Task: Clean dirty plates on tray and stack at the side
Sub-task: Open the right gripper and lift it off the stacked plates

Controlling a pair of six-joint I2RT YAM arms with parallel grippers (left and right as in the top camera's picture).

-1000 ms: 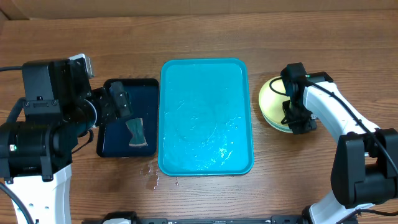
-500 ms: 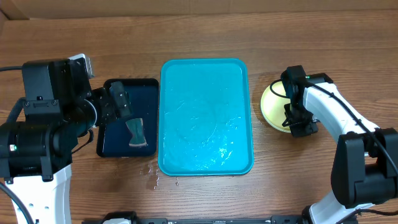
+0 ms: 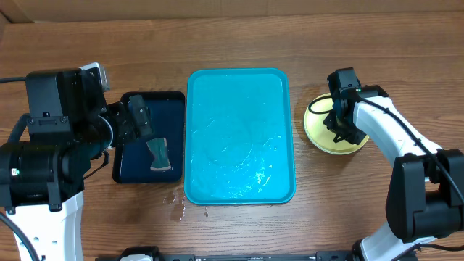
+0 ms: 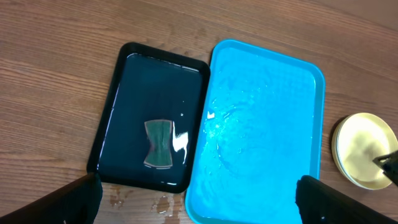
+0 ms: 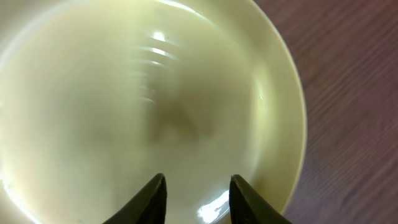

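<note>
- Trays: two. One turquoise tray [image 3: 239, 134] lies mid-table, and its wet floor shows from rim to rim. One smaller black tray [image 3: 170, 116] lies along its left edge, the rims touching or nearly so.
- Plates [image 3: 315, 129]: one pale yellow-green plate shows on top, to the right of the tray. Whether others lie under it cannot be told.
- One grey-green pad [image 3: 158, 154] lies in the black tray, toward its front.
- A few water drops [image 3: 177, 206] sit on the wood by the tray's front-left corner.
- A narrow strip of bare wood separates the tray's right rim from the plates.
- Right gripper [image 5: 196, 199]: it hangs over the plates, right of the tray, with its fingers parted and nothing between them.
- Left gripper [image 4: 199, 202]: it hangs high over the black tray, left of the tray, with its fingers spread wide and holding nothing.
</note>
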